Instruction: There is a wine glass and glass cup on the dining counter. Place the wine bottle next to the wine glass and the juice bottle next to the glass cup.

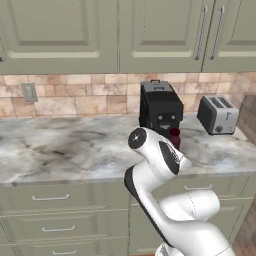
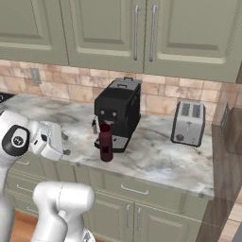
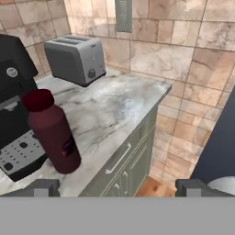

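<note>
The juice bottle (image 2: 105, 142) stands upright on the marble worktop (image 2: 156, 158), left of centre in the right base view, just in front of the black coffee machine (image 2: 118, 113). In the hand view the bottle sits at lower left, touching the machine's grey tray. A silver toaster (image 2: 188, 123) stands well to its right by the tiled backsplash (image 2: 71, 85). The gripper (image 3: 117, 187) hangs short of the bottle, jaws wide apart, holding nothing.
</note>
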Controlling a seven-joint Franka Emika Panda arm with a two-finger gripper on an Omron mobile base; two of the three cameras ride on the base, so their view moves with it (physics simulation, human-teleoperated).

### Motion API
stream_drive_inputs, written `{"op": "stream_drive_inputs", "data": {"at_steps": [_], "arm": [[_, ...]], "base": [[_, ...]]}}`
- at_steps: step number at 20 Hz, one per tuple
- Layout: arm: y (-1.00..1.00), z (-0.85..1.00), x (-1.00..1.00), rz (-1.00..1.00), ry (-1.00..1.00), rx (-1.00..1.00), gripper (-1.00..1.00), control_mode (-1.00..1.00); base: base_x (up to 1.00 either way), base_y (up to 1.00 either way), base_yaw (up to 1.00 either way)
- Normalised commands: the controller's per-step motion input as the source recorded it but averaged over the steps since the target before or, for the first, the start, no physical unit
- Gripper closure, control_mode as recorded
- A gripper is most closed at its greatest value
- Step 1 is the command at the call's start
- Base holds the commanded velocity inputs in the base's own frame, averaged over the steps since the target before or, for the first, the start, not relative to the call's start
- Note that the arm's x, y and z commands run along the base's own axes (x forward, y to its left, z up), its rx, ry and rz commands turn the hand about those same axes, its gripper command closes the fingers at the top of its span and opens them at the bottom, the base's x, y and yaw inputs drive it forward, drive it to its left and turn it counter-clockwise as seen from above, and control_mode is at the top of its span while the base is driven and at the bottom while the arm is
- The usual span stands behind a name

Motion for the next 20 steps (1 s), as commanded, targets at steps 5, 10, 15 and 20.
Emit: {"op": "stream_drive_inputs", "data": {"at_steps": [5,10,15,20], "arm": [[-0.18,-0.01,0.22,0.00,0.00,0.00,-1.00,-1.00],[-0.09,0.00,0.36,0.00,0.01,0.00,-1.00,-1.00],[-0.06,0.00,0.35,0.00,0.00,0.00,-1.00,-1.00],[0.00,0.00,0.27,0.00,0.00,-0.01,-1.00,-1.00]], "base": [[0.00,0.00,0.00],[0.00,0.00,0.00],[0.00,0.00,0.00],[0.00,0.00,0.00]]}}
